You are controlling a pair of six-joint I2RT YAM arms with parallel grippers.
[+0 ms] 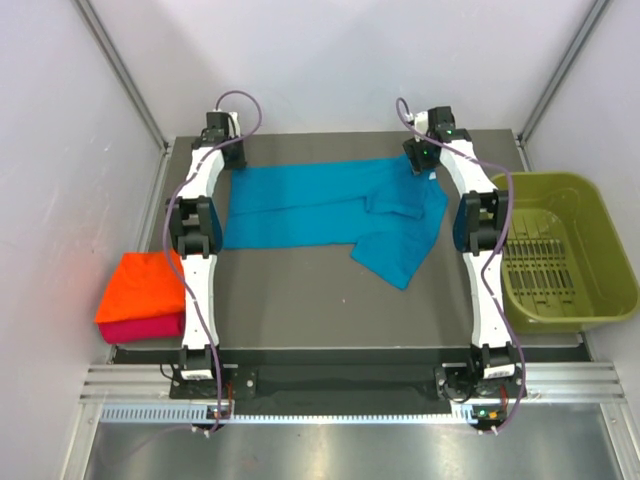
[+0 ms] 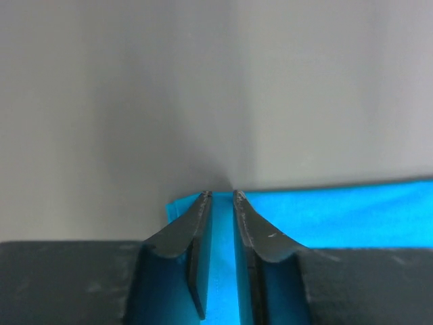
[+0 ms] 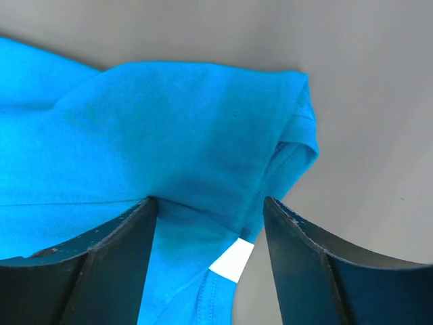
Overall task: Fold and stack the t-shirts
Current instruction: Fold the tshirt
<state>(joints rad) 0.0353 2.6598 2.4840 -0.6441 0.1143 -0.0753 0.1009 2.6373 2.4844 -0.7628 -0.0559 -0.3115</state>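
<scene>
A dark grey tabletop (image 1: pixel 330 310) was seen from above, with two white robot arms reaching to its far edge. A teal-blue soft cloth t-shirt (image 1: pixel 320 205) lay stretched along that far edge, doubled lengthwise, with a sleeve and a loose flap trailing towards the middle.

The left pincer (image 2: pixel 222 196) sat at the shirt's end in the far left corner. Its jaws were a narrow slit apart, and whether they pinched the cloth could not be told. The right pincer (image 3: pixel 210 200) stood released near the far right corner, jaws wide on either side of the collar, beside a small white neck label (image 3: pixel 232 261).

A folded orange t-shirt (image 1: pixel 140 285) rested on a folded magenta-pink t-shirt (image 1: pixel 140 328) at the left edge. An olive-green plastic basket (image 1: pixel 600 215) stood beyond the right edge.

The teal shirt looked light, limp and prone to bunching. It would probably be best pinched at the corners or a doubled hem, both ends together.
</scene>
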